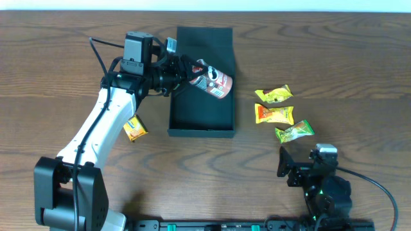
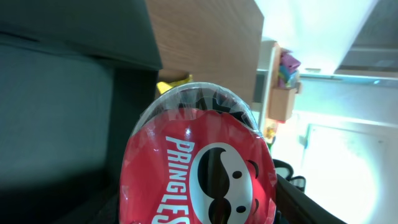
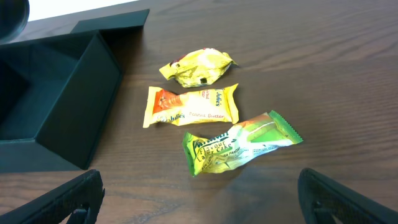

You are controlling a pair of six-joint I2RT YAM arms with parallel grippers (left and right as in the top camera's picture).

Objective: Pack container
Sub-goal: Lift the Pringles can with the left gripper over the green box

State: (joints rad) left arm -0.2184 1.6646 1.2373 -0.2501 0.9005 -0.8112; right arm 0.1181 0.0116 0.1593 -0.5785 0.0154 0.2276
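Your left gripper (image 1: 194,72) grips the Pringles can (image 1: 215,82) with the container (image 1: 200,133) beneath it, while your right gripper (image 3: 199,193) gapes wide, three snack packets (image 3: 193,106) just ahead.

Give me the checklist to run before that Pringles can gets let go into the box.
1. Pringles can held by left gripper: ok.
2. Can above the open container: ok, close to its right wall.
3. Container floor under the can free: cannot tell, the can hides it.
4. Right gripper open, away from the container: ok.
5. Three snack packets lying right of the container, out of the way: ok.
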